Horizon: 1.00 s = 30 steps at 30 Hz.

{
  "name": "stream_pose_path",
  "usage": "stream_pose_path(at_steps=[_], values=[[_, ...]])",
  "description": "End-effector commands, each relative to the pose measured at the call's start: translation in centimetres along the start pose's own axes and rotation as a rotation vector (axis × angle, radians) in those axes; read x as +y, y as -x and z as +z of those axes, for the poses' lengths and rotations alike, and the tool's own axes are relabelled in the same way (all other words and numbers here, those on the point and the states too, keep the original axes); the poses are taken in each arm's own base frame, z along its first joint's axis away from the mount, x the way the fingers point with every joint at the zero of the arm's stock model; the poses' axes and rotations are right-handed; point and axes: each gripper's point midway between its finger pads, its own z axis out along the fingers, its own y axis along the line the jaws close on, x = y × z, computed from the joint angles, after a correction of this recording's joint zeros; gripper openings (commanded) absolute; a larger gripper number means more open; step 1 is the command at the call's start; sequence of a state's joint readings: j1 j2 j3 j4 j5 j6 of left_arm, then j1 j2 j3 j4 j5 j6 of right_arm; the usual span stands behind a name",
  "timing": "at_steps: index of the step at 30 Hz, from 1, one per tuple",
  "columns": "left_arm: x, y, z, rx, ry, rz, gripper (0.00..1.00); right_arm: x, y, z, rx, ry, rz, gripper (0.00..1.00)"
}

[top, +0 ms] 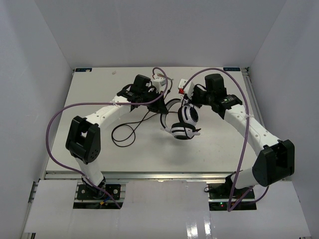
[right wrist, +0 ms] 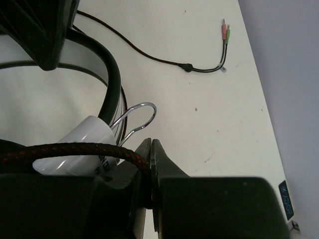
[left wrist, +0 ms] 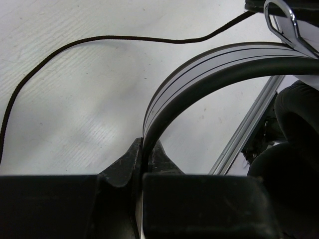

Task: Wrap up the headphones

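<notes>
A white table (top: 149, 159) fills the overhead view, walled in by white panels. My two white-and-black arms reach in from the near edge. The left arm (top: 107, 113) angles toward the middle, and the right arm (top: 249, 127) bends in from the other side. Their tips sit near each other, just beyond the table's centre.

The headphones (top: 184, 122) are between the two tips, slightly nearer the right arm. They are black and white, with one round ear cup (top: 183, 130) lowest in the overhead view. I cannot tell whether that cup rests on the table.

My left pincer (left wrist: 143, 149) is closed narrow, pinching the edge of the headband (left wrist: 209, 64). The headband is a grey-and-black arc that rises from my fingers and curves away to the right.

My right pincer (right wrist: 151, 149) is also closed tight. A braided stretch of the cord (right wrist: 75, 147), black flecked with red, runs into its fingertips. This stretch crosses a white plastic part of the headset (right wrist: 84, 130).

The rest of the thin black cord trails loosely over the table in loops. It splits in two and ends in a pair of small plugs (right wrist: 225, 34), one pink and one green, lying near the table's edge.

A thin metal loop (right wrist: 142, 103) sticks up from the white part, just above my right fingers.
</notes>
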<state>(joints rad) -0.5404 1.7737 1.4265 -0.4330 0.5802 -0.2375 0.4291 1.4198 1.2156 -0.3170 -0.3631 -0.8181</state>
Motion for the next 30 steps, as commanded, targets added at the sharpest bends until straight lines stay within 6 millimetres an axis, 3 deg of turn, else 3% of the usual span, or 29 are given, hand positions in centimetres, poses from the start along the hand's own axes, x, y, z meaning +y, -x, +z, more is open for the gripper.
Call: stream_pose_path(at_steps=[1,10,13,20,30], values=[[-4.1,2.6,-2.0,-0.071,-0.132,0.052,0.0,-0.1,2.2,0.1,-0.11,0.038,0.062,0.09],[-3.2,3.9,-2.8,-0.123,-0.038,0.05,0.0,-0.6,1.4,-1.1,-0.192,0.098,0.229,0.09],[-1.6,4.1,-2.9,-0.13,0.06,0.028,0.0,-1.0,1.9,-1.7,-0.218,0.089,0.234,0.09],[0.5,4.3,-2.1,-0.112,0.16,-0.04,0.0,-3.7,3.8,-3.3,-0.195,-0.095,0.085,0.08],[1.5,6.1,-0.7,-0.142,0.208,-0.198,0.0,-1.2,4.6,-2.8,-0.095,-0.166,-0.187,0.08]])
